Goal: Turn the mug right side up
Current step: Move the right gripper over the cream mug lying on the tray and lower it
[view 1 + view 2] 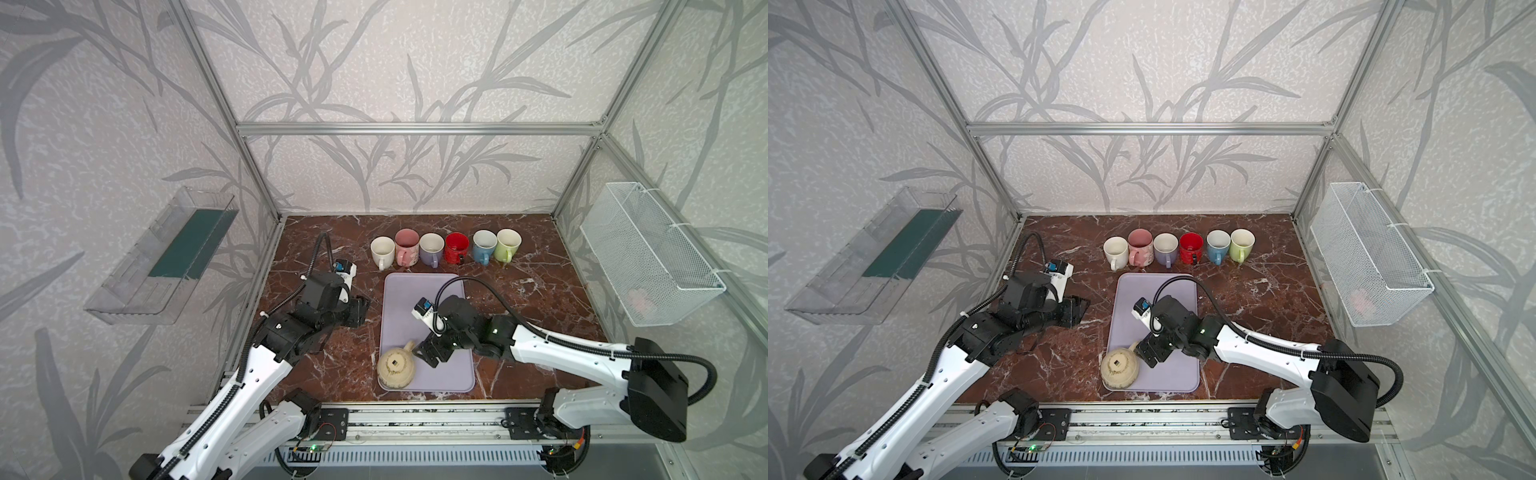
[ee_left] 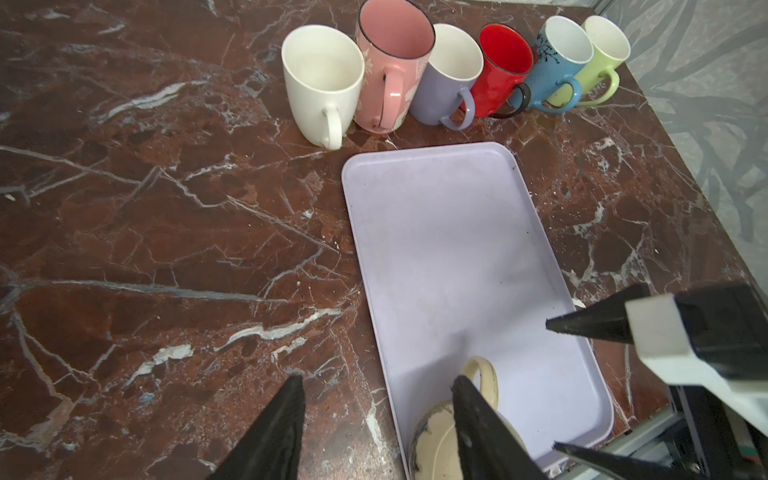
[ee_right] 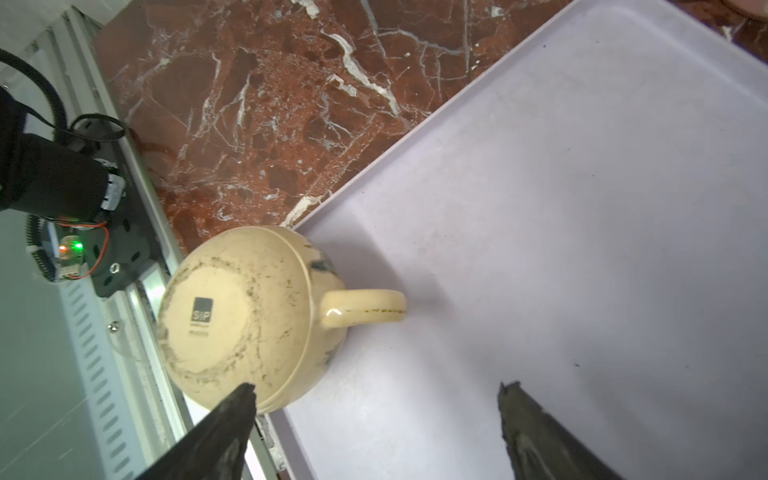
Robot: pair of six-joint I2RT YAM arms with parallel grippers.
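Right wrist view: our right pincer (image 3: 379, 388) stands wide apart, empty, beside the cream mug (image 3: 245, 316), base-up in the tray (image 3: 582, 208) corner; left pincer (image 2: 377, 380) apart too. Risk: rounded wall slips our grip, mug tumbles onto the counter (image 3: 270, 104).

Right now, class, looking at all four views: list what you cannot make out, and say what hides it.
Cream mug interior: every view, it stands base up.
Small print under its base label: right wrist view, too small.
Pink item in the wire basket: both top views, mesh blurs it.
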